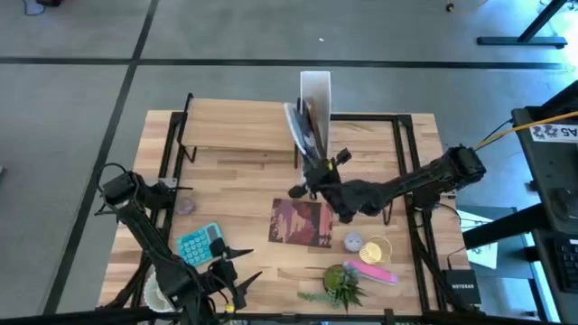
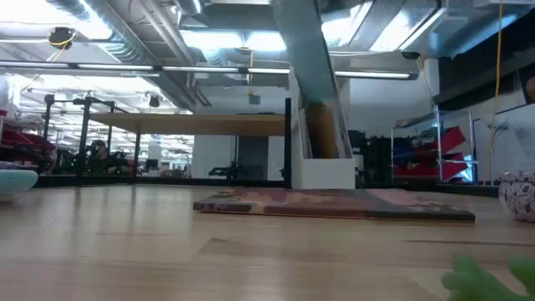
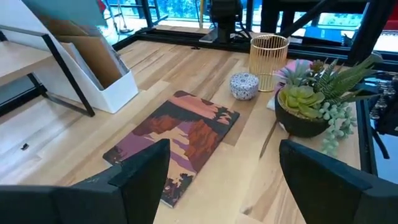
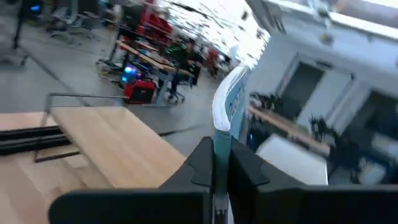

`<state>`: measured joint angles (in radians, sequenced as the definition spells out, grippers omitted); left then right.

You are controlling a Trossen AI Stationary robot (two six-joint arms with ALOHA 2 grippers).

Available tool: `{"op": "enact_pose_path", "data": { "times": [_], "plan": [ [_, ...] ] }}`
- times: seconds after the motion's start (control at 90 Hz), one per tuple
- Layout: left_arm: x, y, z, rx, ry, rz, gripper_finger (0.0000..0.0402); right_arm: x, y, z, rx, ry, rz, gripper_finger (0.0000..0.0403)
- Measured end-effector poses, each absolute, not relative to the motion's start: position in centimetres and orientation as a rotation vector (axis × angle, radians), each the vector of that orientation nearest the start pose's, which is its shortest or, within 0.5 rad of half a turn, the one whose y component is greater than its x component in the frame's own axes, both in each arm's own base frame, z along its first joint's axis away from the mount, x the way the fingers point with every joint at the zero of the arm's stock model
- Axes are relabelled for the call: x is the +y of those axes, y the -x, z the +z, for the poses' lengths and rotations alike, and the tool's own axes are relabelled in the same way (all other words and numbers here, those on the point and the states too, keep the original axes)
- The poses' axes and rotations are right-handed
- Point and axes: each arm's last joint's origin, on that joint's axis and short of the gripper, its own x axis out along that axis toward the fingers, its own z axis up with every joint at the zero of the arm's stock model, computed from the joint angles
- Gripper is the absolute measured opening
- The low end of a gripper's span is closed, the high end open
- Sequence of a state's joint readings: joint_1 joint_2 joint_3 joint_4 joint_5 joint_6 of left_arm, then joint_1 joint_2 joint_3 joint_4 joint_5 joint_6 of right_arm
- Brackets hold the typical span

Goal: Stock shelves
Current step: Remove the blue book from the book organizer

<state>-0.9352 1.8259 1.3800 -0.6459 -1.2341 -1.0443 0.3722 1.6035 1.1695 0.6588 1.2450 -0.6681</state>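
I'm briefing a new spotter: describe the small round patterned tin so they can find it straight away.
Start at the flat book with the red canyon cover lying mid-table on the wooden tabletop. Just past the book's corner stand a gold wire cup and a potted succulent. The tin sits right beside the cup: a low, lidded, grey-white floral puck, far shorter than either neighbour.

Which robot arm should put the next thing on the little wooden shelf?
Probably the right one. The right gripper is already shut on a thin folder, beside the shelf. The left gripper is open and empty, at the table's near edge.
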Motion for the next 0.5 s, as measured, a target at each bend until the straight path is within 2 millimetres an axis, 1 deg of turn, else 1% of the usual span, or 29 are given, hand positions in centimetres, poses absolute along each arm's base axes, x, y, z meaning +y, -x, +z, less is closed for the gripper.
{"op": "enact_pose_path", "data": {
  "times": [0.089,0.178,0.256,0.333,0.411,0.5],
  "plan": [
    [-28.1,-24.1,23.9,0.297,0.048,0.469,0.0282,13.0,-33.0,34.7,0.144,0.547,-0.780,0.0002],
    [-28.1,-24.1,23.9,0.297,0.048,0.469,0.0282,15.7,-32.0,34.6,0.183,0.641,-0.670,0.0002],
    [-28.1,-24.1,23.9,0.297,0.048,0.469,0.0282,17.8,-31.0,33.6,0.237,0.714,-0.585,0.0002],
    [-28.1,-24.1,23.9,0.296,0.046,0.469,0.0282,19.4,-29.8,32.3,0.295,0.749,-0.534,0.0002],
    [-28.1,-24.1,23.9,0.293,0.046,0.471,0.0282,20.5,-28.4,30.8,0.358,0.787,-0.488,0.0002],
    [-28.1,-24.1,23.9,0.291,0.046,0.471,0.0282,21.2,-26.8,29.4,0.404,0.772,-0.451,0.0002]
  ]
}}
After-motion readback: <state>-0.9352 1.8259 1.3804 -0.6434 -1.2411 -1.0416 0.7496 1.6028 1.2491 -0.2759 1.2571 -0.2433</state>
